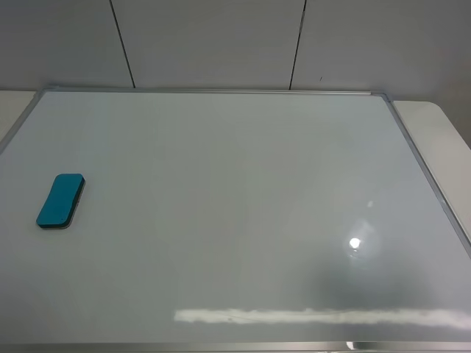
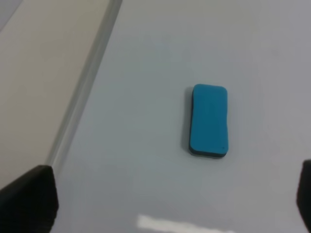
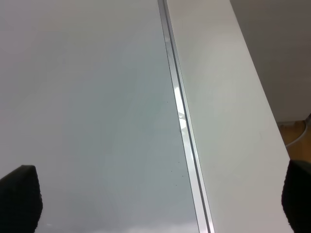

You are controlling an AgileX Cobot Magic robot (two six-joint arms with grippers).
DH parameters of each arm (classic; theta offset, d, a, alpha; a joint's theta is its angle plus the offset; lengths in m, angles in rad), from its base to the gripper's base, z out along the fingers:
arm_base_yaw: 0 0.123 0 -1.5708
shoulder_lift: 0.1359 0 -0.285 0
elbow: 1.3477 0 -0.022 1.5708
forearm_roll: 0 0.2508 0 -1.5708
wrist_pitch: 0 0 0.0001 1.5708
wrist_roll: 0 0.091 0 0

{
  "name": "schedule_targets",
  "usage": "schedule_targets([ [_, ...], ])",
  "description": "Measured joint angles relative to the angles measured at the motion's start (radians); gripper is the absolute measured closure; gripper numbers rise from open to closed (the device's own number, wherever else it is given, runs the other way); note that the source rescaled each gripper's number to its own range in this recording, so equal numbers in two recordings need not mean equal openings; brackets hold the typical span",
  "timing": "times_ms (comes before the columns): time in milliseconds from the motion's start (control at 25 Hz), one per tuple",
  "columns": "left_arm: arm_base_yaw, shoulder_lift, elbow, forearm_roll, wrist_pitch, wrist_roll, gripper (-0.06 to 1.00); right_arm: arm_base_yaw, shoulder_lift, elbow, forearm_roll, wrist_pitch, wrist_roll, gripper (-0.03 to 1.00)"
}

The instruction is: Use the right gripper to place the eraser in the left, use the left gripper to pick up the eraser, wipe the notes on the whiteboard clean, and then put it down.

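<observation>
White table (image 1: 434, 125) carries the whiteboard (image 1: 221, 206), which shows no readable writing or labels; the eraser (image 1: 61, 200) lies flat near its left edge. Left gripper (image 2: 175, 194) and right gripper (image 3: 160, 199) fingers spread apart, holding nothing

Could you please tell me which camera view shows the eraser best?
The left wrist view: the eraser lies near centre, large, its dark base visible. The exterior high view shows it small at the whiteboard's left side; the right wrist view misses it.
</observation>
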Motion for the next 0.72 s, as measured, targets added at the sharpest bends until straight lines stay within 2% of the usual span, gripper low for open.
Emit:
schedule_targets([
  [720,0.000,0.000,0.000,0.000,0.000,0.000,-0.05,0.000,0.000,0.000,0.000,0.000,0.000,-0.02],
])
